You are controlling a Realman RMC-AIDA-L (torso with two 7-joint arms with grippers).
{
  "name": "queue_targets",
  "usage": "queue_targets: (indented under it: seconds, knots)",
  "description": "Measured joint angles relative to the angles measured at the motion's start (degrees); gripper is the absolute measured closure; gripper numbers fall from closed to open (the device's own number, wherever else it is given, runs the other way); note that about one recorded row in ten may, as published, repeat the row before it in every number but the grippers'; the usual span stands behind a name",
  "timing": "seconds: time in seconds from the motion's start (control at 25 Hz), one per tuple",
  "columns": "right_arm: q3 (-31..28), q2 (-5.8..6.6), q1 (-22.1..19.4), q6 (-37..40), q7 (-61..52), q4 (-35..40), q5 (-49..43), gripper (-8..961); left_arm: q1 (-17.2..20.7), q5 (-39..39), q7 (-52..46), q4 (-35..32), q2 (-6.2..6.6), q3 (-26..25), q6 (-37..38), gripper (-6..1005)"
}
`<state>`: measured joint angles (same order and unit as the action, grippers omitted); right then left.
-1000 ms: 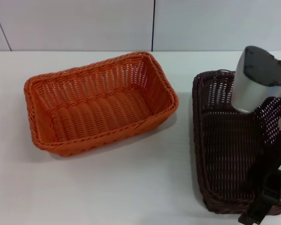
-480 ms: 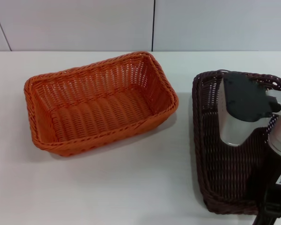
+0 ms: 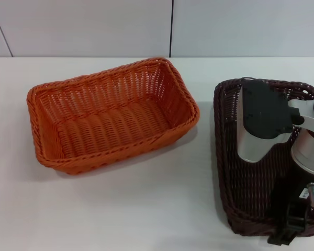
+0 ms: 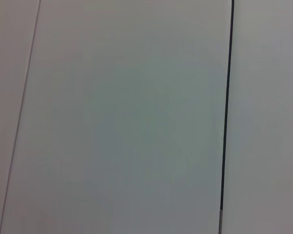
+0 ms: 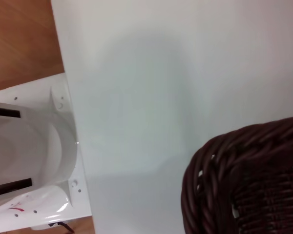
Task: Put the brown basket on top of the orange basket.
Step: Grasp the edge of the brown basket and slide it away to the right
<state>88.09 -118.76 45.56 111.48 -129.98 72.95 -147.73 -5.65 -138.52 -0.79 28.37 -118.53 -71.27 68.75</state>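
The orange basket (image 3: 112, 115) stands empty on the white table (image 3: 146, 209), left of centre in the head view. The brown basket (image 3: 251, 172) stands at the right, apart from it, with a strip of bare table between them. My right arm reaches over the brown basket, and its silver and black wrist housing (image 3: 261, 123) covers part of the basket's inside. My right gripper (image 3: 290, 227) is low at the basket's near rim. The right wrist view shows a corner of the brown basket (image 5: 249, 180) on the table. My left gripper is out of view.
White wall panels with a dark seam (image 3: 171, 29) stand behind the table. The right wrist view shows the table edge, a wooden floor (image 5: 19, 39) and the white robot base (image 5: 29, 151). The left wrist view shows only a pale panelled surface (image 4: 127, 117).
My right arm's wrist housing has swung left and down over the brown basket, and the gripper end has shifted at its near rim. Both baskets stay where they were.
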Motion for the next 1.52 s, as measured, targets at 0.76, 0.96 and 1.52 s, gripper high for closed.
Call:
queue_targets:
  seconds: [0.76,0.96,1.52]
  knots:
    - [-2.07,-0.06,0.23,2.19,-3.86,8.87,-0.39,732,-1.31,0.0,0.0,-1.74,0.14,-1.54,0.19,155]
    - [-2.4,-0.07,0.15,4.59,-6.65,13.42,-1.24,740,-1.31,0.0,0.0,-1.75,0.16,-1.71,0.22,155]
    - [-4.41,0.02,0.11,7.64,-11.99,28.65,-5.68,822,-2.53,0.01,0.0,-2.7,0.14,-1.76,0.35,155]
